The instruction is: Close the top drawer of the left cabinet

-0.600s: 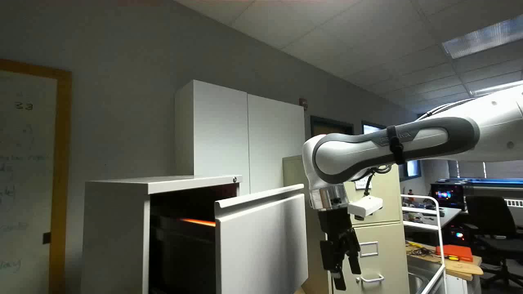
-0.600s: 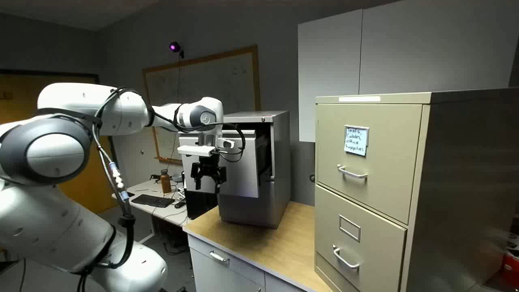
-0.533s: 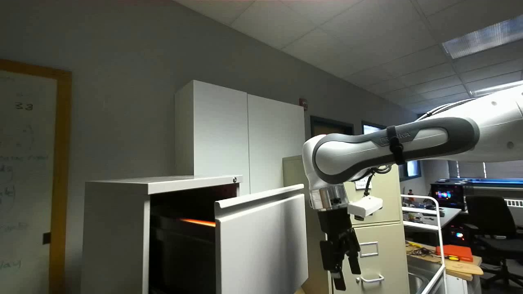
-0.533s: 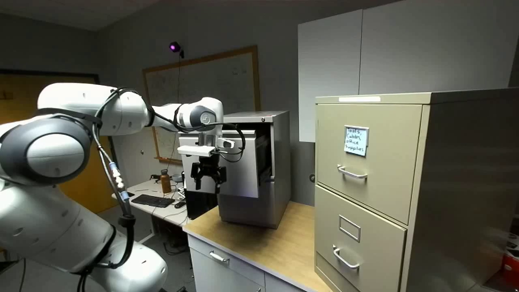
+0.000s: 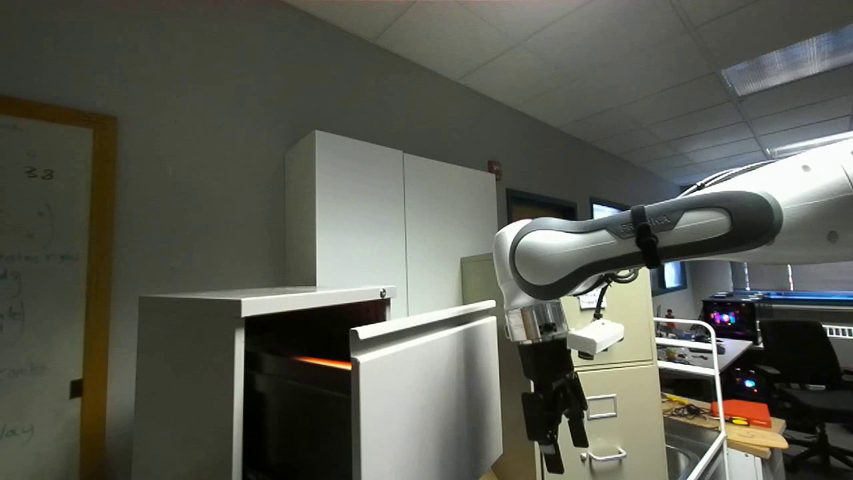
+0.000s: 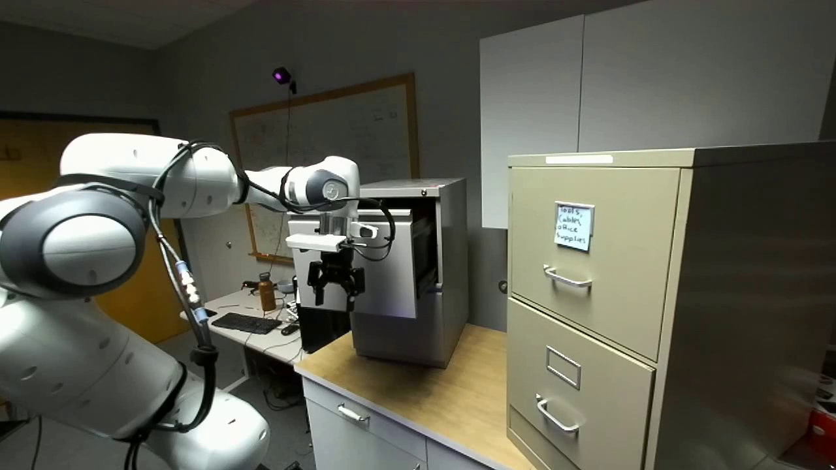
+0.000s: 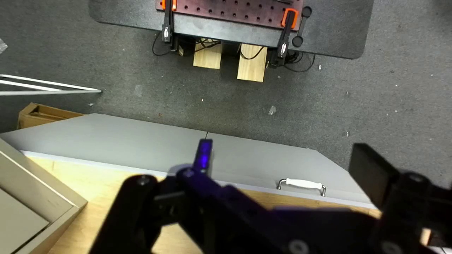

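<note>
Wrist view shows the gripper (image 7: 286, 151) with its two fingers (image 7: 204, 155) spread well apart, and nothing is held between them. In both exterior views the fingers point down, and the arm (image 5: 560, 260) comes in above them. In an exterior view there is a gap between the fingers and the top drawer (image 5: 426, 400), so they do not look like they touch.

I think the step now is lining up to push, with the push not yet begun. Next, the gripper should go up against the drawer's front, near the middle, and push straight back until the front meets the left cabinet (image 5: 183, 387). It does not need to grab. Putting the fingers together first might make a stronger pusher. A push too near one side could make the drawer go in crooked.

The drawer sticks far out of the cabinet, and its dark inside shows behind the front. The front stands up straight and faces out, on the gripper's side. Its wide way runs level, side to side, and the drawer slides across that. The back is hidden, so I cannot tell which way the whole drawer is longest.

Past that, the cabinet sits on a wooden counter (image 6: 418, 391), and a beige filing cabinet (image 6: 643, 307) stands well apart, off to one side.
</note>
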Controlling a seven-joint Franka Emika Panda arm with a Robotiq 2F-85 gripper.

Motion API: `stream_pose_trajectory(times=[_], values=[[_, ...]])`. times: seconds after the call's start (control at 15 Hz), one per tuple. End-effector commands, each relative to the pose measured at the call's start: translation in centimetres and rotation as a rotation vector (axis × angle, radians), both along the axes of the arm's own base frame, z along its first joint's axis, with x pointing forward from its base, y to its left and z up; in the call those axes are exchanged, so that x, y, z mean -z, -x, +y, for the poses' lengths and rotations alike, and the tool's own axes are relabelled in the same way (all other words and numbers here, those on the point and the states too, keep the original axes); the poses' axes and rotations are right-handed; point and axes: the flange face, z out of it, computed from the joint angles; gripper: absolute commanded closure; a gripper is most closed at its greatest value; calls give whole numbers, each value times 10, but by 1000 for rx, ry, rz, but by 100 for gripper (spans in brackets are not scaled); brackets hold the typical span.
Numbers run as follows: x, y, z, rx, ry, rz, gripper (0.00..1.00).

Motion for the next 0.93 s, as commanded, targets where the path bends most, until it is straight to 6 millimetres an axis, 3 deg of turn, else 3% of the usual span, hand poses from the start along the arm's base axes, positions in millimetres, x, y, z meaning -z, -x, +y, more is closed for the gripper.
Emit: stream_pose_trajectory(times=[0.0,0.73,0.8,0.87], values=[[-1,0,0,0,0,1,0],[-14,-7,11,-3,17,-58,0],[-18,-9,12,-5,19,-74,22],[-22,-10,15,-9,21,-94,27]])
